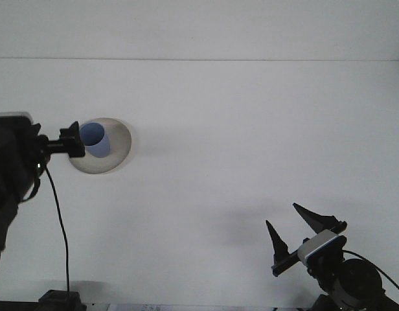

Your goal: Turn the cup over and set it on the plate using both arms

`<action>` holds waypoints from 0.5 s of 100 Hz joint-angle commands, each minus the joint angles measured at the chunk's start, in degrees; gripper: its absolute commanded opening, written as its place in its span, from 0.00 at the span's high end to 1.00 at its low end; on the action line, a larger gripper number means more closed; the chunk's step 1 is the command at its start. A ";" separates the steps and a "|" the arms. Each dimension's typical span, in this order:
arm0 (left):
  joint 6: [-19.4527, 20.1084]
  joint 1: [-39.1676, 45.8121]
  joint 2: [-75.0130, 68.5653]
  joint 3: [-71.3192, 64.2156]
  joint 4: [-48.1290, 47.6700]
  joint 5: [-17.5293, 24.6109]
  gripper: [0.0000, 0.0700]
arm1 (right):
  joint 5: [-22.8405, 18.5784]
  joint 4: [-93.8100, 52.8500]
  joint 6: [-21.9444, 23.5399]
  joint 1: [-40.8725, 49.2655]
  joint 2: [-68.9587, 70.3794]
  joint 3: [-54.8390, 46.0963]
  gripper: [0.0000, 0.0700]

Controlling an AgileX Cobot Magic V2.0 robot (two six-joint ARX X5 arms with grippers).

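1. Left gripper (75,140): only the dark tip shows, just at the left edge of the cup; can't tell if its fingers are spread or pinching.
2. Cup (96,140): blue, standing on the plate w/ mouth up, darker blue inside visible, sitting left of plate centre.
3. Plate (115,152): round, grey-tan, flat on the white bench (238,142), far left side, approx. mid-depth.
4. Left arm (11,168): black, comes in from the left frame edge; a thin black cable (60,227) hangs down from it to the bench's near edge.
5. Right gripper (293,223): low at the near right corner, fingers spread wide apart, pointed tips up, nothing between them.
6. Right arm's wrist has a pale grey block (321,246) just behind the fingers; well apart from cup & plate.
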 commanded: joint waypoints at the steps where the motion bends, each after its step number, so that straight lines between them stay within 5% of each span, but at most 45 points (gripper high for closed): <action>1: -1.60 -1.92 -5.40 -6.47 0.92 0.28 0.18 | 0.55 0.81 1.16 0.52 0.28 0.15 0.26; 17: -6.67 -8.59 -19.76 -23.06 1.62 8.39 0.18 | 0.52 0.81 1.14 0.52 0.28 0.15 0.26; 34: -10.49 -11.45 -31.30 -34.91 2.34 8.61 0.20 | 0.09 0.02 1.16 0.55 0.28 0.15 0.27; 40: -11.15 -11.74 -33.48 -36.74 2.05 8.61 0.43 | 0.09 -0.42 1.18 0.55 0.28 0.15 0.49; 46: -11.13 -11.76 -34.91 -37.57 1.44 8.61 0.89 | 0.11 -1.16 1.18 0.55 0.31 0.15 1.00; 48: -11.13 -11.76 -35.17 -37.62 1.25 8.59 1.00 | 0.11 -1.36 1.16 0.55 0.31 0.15 1.00; 50: -11.13 -11.76 -35.36 -37.62 1.14 8.59 0.99 | 0.11 -1.49 1.18 0.55 0.31 0.15 0.99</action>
